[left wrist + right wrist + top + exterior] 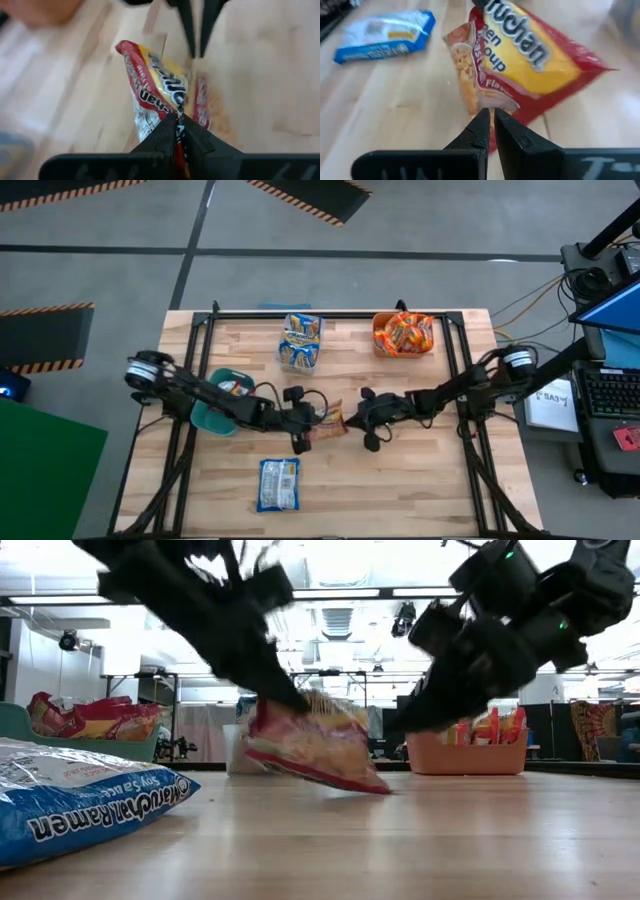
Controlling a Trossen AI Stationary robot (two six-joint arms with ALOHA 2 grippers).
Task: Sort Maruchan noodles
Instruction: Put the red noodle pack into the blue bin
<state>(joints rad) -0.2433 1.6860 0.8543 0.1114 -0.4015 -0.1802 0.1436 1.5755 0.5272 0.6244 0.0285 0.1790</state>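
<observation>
2 hands meeting on 1 red-and-yellow packet [333, 423] at worktop [420, 490] centre in the high view: left hand [303, 427] from 9 o'clock, right hand [368, 420] from 3 o'clock. Seemingly most sorting done: orange bin [403, 335] at 1 o'clock filled, clear bin [300, 340] at 12 holding blue packs, teal bin [218, 402] at 9 holding some. Left over: this packet and 1 blue packet [278, 483] at 6 o'clock.

Low view: packet lifted, tilted, 1 edge near the wood; "Maruchan Ramen" legible on blue packet [80, 808].

Left wrist: fingers [162, 137] pressed together, pinching the packet edge.

Right wrist: fingers [481, 131] closed at the opposite edge, apparently nipping it; "Soup" readable.
</observation>
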